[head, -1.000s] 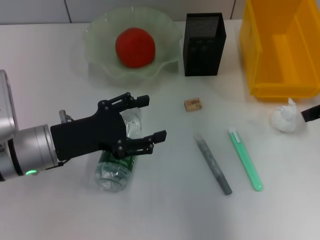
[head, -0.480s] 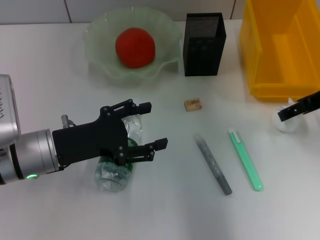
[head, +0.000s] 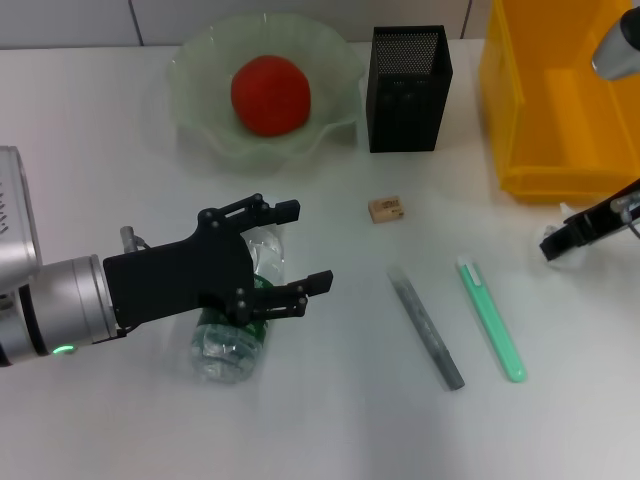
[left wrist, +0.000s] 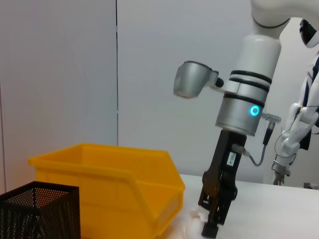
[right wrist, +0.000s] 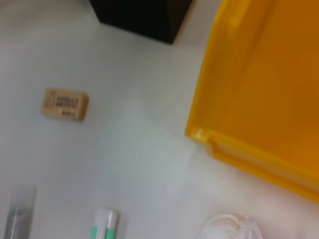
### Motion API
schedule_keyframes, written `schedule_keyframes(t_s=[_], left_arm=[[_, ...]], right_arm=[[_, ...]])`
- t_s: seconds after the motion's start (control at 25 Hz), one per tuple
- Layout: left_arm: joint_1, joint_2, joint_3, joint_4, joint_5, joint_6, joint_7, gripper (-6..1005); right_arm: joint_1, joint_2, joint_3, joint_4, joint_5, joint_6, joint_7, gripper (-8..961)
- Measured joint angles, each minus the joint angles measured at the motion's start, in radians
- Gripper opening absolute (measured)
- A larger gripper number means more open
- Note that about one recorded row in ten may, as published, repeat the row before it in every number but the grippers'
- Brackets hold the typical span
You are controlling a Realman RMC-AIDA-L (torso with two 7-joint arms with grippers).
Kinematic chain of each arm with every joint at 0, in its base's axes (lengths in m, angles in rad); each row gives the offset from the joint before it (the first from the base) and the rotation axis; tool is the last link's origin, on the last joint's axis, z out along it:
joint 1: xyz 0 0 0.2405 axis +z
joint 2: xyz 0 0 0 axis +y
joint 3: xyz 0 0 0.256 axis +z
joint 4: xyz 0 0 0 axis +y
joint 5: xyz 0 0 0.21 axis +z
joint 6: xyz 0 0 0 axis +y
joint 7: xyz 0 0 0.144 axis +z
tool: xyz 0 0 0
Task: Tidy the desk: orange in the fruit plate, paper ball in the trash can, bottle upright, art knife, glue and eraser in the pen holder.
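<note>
left tool (head: 290, 250) gapes over the lying bottle (head: 232, 335); right tool (head: 560, 240) spread around paper ball (right wrist: 230, 226)

Red-orange orange (head: 270, 94) sits in the green fruit plate (head: 195, 85); bottle (head: 232, 335) lies flat.

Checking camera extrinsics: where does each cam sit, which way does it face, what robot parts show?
Head: above the desk, looking forward and down; left pincer over the bottle, right pincer at the paper ball.
Left wrist: low, looking across at the right arm by the trash can; own pincer unseen.
Right wrist: looking down at the eraser, trash can corner, paper ball; no robot parts.
Shared: the trash can.
</note>
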Motion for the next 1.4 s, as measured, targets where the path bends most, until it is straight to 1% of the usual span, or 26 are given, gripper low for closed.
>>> schedule_keyframes(t_s=[0.04, 0.08, 0.12, 0.16, 0.24, 0.28, 0.32, 0.4, 0.44, 0.48, 0.52, 0.56, 0.64, 0.68, 0.72, 0.84, 0.88, 0.92, 1.08, 1.16, 1.24, 1.28, 1.32, 1.36, 1.4], left_arm=[[0.001, 0.000, 0.000, 0.000, 0.000, -0.001, 0.000, 859], [0.004, 0.000, 0.000, 0.000, 0.000, -0.004, 0.001, 859], [0.004, 0.000, 0.000, 0.000, 0.000, -0.004, 0.001, 859], [0.004, 0.000, 0.000, 0.000, 0.000, -0.005, 0.001, 859], [0.005, 0.000, -0.001, 0.000, 0.000, -0.006, 0.001, 859], [0.005, 0.000, 0.000, 0.000, -0.001, -0.006, 0.001, 859], [0.005, 0.000, 0.000, 0.000, -0.001, -0.006, 0.001, 860], [0.005, 0.000, 0.001, 0.000, -0.001, -0.004, 0.001, 860], [0.005, 0.000, 0.002, 0.000, -0.001, -0.002, 0.001, 860], [0.005, 0.000, 0.003, 0.000, -0.001, 0.001, 0.001, 860], [0.005, 0.000, 0.003, 0.000, -0.001, 0.001, 0.001, 860], [0.005, 0.000, 0.004, 0.000, -0.001, 0.001, 0.001, 860], [0.005, 0.000, 0.003, 0.000, -0.001, 0.002, 0.001, 860], [0.006, 0.000, 0.002, 0.000, -0.001, 0.002, 0.001, 860], [0.006, 0.000, 0.000, 0.000, -0.001, 0.002, 0.002, 860], [0.008, 0.000, -0.001, 0.000, -0.002, 0.002, 0.006, 860], [0.009, 0.000, -0.004, 0.000, -0.007, 0.003, 0.006, 859], [0.009, 0.000, -0.004, 0.000, -0.007, 0.003, 0.006, 859], [0.009, 0.000, -0.027, 0.000, -0.008, 0.002, -0.020, 859], [0.009, 0.000, -0.030, 0.001, -0.008, 0.003, -0.024, 859], [0.010, 0.001, -0.033, 0.005, -0.008, 0.009, -0.026, 859], [0.012, 0.001, -0.033, 0.008, -0.008, 0.011, -0.029, 859], [0.016, 0.001, -0.033, 0.016, -0.008, 0.014, -0.037, 859], [0.016, 0.001, -0.033, 0.016, -0.008, 0.014, -0.037, 859], [0.032, 0.000, -0.032, 0.047, -0.007, 0.013, -0.083, 859]], right_arm=[[-0.006, 0.001, 0.000, -0.021, 0.002, -0.006, 0.000, 632], [-0.023, 0.003, 0.001, -0.099, 0.009, -0.035, 0.002, 598], [-0.023, 0.003, 0.001, -0.099, 0.009, -0.035, 0.002, 564], [-0.031, 0.005, 0.001, -0.137, 0.013, -0.051, 0.004, 530], [-0.054, 0.006, 0.002, -0.262, 0.040, -0.107, 0.015, 513], [-0.076, 0.005, 0.006, -0.381, 0.072, -0.144, 0.026, 504], [-0.076, 0.005, 0.006, -0.381, 0.072, -0.144, 0.026, 495], [-0.096, 0.003, 0.013, -0.506, 0.084, -0.155, 0.031, 478], [-0.102, 0.002, 0.016, -0.549, 0.076, -0.145, 0.031, 478], [-0.107, 0.002, 0.023, -0.597, 0.038, -0.102, 0.028, 477], [-0.107, 0.002, 0.023, -0.597, 0.038, -0.102, 0.028, 477], [-0.108, 0.002, 0.023, -0.601, 0.009, -0.069, 0.025, 476], [-0.107, 0.001, 0.018, -0.566, -0.050, 0.027, 0.018, 482], [-0.105, 0.001, 0.014, -0.497, -0.078, 0.135, 0.002, 488], [-0.105, 0.001, 0.014, -0.497, -0.078, 0.135, 0.002, 495], [-0.090, 0.001, 0.013, -0.327, -0.081, 0.295, -0.015, 513], [-0.069, 0.001, 0.016, -0.229, -0.081, 0.361, -0.015, 519], [-0.069, 0.001, 0.016, -0.229, -0.081, 0.361, -0.015, 526], [-0.041, -0.001, 0.020, -0.141, -0.079, 0.411, -0.019, 551], [-0.041, -0.001, 0.021, -0.142, -0.079, 0.414, -0.020, 563], [-0.049, 0.000, 0.019, -0.163, -0.064, 0.419, -0.021, 653], [-0.069, 0.001, 0.014, -0.199, -0.025, 0.418, -0.027, 698], [-0.069, 0.001, 0.014, -0.199, -0.025, 0.418, -0.027, 743], [-0.086, 0.001, 0.013, -0.227, 0.007, 0.413, -0.035, 788], [-0.107, 0.001, 0.012, -0.264, 0.046, 0.403, -0.049, 799]])
